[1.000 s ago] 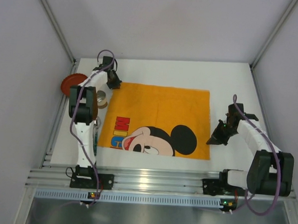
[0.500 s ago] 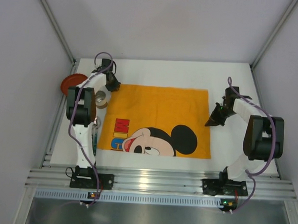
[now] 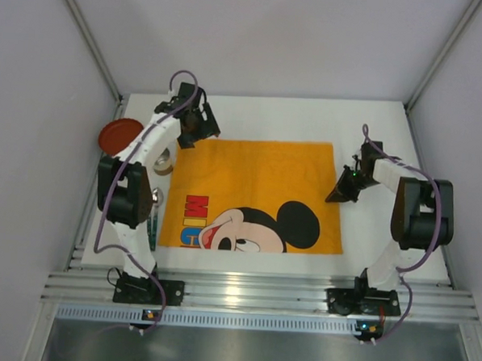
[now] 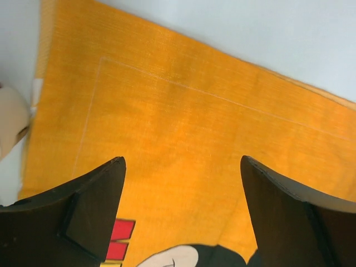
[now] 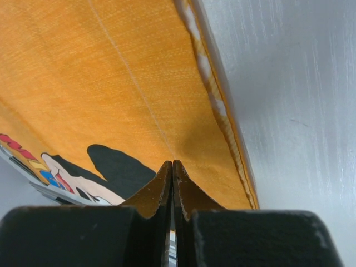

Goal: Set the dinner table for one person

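An orange cloth [image 3: 257,181] printed with a cartoon mouse lies flat on the white dinner table [image 3: 373,123]. My left gripper [image 3: 198,126] hovers over the cloth's far left corner. In the left wrist view this gripper [image 4: 182,161] is wide open, with only cloth [image 4: 194,111] below it. My right gripper [image 3: 338,194] is at the cloth's right edge. In the right wrist view its fingers [image 5: 172,164] are shut together, and their tips touch the cloth [image 5: 111,83] just inside the hem, beside bare table [image 5: 289,83].
A red plate [image 3: 118,134] sits at the table's left edge. A pale cup [image 3: 164,157] stands just left of the cloth, and the left wrist view catches it [image 4: 11,119] too. The ribbed aluminium rail [image 3: 235,293] runs along the near edge. Grey walls close in three sides.
My left gripper has opened and lifted off the cloth's far left corner, moving slightly right. My right gripper, still shut, has moved along the cloth's right edge toward the far side.
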`<state>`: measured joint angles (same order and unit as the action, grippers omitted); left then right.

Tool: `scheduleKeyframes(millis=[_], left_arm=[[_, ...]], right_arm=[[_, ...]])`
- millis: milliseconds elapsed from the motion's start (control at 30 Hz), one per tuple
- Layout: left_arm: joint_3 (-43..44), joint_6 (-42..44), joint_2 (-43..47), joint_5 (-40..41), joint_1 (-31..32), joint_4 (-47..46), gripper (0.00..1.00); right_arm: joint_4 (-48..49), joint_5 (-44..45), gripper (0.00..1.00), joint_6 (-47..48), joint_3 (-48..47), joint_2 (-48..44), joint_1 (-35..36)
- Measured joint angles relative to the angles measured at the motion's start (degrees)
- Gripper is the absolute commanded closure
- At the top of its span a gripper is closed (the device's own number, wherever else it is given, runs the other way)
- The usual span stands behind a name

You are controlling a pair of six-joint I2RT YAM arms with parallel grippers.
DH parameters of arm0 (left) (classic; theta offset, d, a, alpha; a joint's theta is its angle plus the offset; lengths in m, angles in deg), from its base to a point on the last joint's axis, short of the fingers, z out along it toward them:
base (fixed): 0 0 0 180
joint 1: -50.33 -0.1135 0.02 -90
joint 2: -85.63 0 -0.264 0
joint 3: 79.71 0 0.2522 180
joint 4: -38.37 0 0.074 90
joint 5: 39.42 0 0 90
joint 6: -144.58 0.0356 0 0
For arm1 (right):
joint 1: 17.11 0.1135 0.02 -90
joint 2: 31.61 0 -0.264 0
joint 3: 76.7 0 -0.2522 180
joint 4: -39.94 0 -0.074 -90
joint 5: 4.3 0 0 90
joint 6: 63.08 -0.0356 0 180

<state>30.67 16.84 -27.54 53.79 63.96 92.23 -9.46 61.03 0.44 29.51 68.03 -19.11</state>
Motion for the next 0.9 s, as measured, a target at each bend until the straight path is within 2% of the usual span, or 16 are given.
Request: scheduleKeyframes(millis=[67, 100, 133, 233, 267, 333, 433, 600, 767, 900], left_arm=[[0.0, 0.59, 4.7, 1.27, 0.11, 1.86, 0.05], [0.0, 1.05, 7.02, 2.23, -0.09, 2.45, 0.02], [0.0, 1.44, 9.09, 3.17, -0.31, 2.95, 0.02], [0.0, 3.19, 15.58, 6.08, -1.77, 5.03, 0.02], [0.0, 3.58, 17.25, 6.62, -2.49, 5.66, 0.02], [-0.02, 4.35, 19.87, 7.54, -4.33, 7.04, 0.02], [-1.6, 5.29, 22.56, 8.72, -7.56, 8.15, 0.02], [-9.49, 6.62, 24.68, 8.39, -14.49, 8.57, 0.02], [-16.41, 7.48, 24.28, 7.41, -20.94, 8.59, 0.04], [-17.35, 7.8, 22.73, 6.58, -22.29, 7.19, 0.05]], right_arm=[[0.11, -0.09, 1.0, 0.44, 0.2, 1.07, 0.0], [0.2, -0.13, 0.96, 0.66, 0.37, 1.33, 0.0], [0.0, -0.31, 0.79, 0.9, 0.39, 1.4, 0.0], [-0.33, -0.68, 0.5, 0.87, 0.37, 0.28, 0.0], [-0.9, -0.55, 0.3, 0.76, 0.37, -0.79, 0.02], [-2.16, -0.04, 0.21, 0.42, 0.37, -4.83, 0.02], [-3.96, 0.7, 0.18, -0.37, 0.22, -14.47, 0.35], [-7.37, 1.01, 0.18, -1.38, -0.52, -28.57, 2.73], [-13.18, 1.07, 0.2, -1.51, 0.94, -37.29, 4.48], [-17.62, 1.68, 0.2, -1.27, 4.33, -42.66, 4.5]])
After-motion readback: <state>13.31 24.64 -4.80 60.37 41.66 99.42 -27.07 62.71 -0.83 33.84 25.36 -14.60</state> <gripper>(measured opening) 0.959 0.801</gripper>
